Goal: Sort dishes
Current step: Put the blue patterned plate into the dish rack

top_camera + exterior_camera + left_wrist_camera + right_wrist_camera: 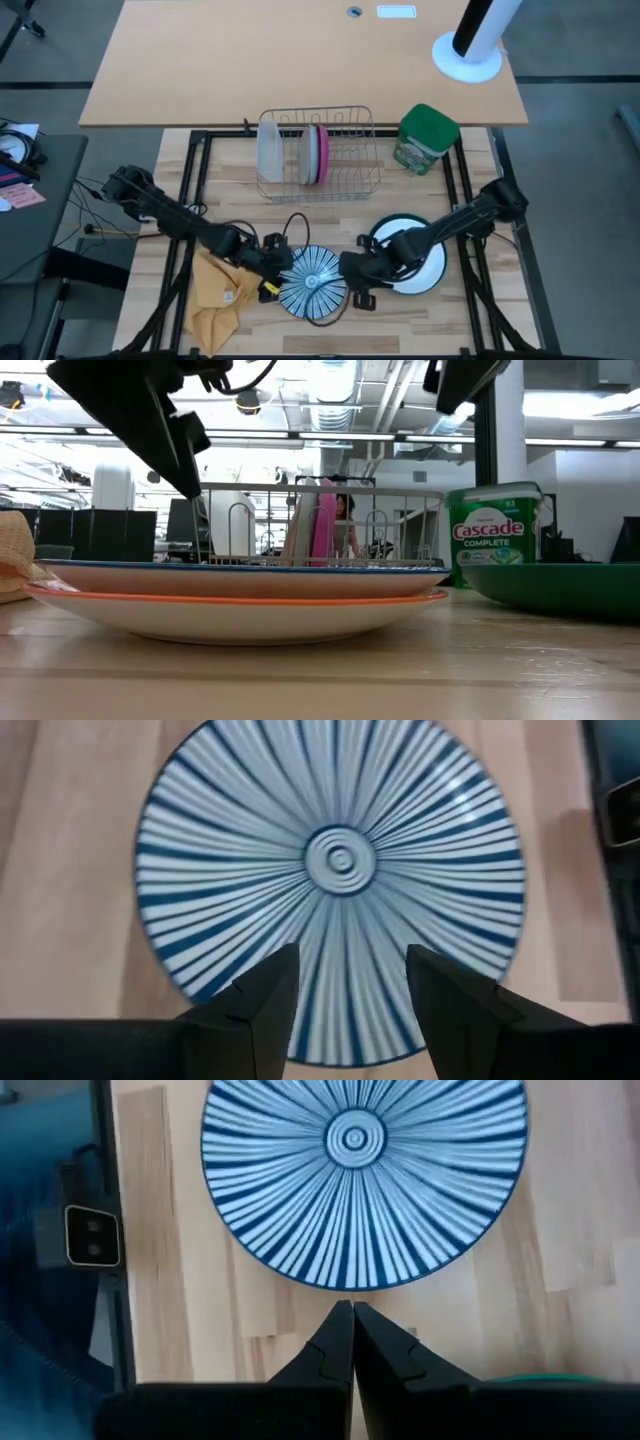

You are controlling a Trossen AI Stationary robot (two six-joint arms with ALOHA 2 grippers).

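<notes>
A blue-and-white striped plate (312, 282) lies flat near the table's front middle. In the low view it (240, 565) rests on an orange-rimmed plate (240, 605). My left gripper (350, 960) is open and hovers above the striped plate's left part (283, 268), touching nothing. My right gripper (352, 1308) is shut and empty, just off the plate's right edge (352, 268). A white plate with a dark green rim (412, 255) lies flat under my right arm. A grey plate (305, 155) and a pink plate (322, 153) stand on edge in the wire rack (340, 185).
A frosted container (270, 150) stands in the rack's left end. A green canister (427, 138) stands right of the rack. A yellow cloth (220, 292) lies at the front left. Cables (300, 225) run between the rack and the plates.
</notes>
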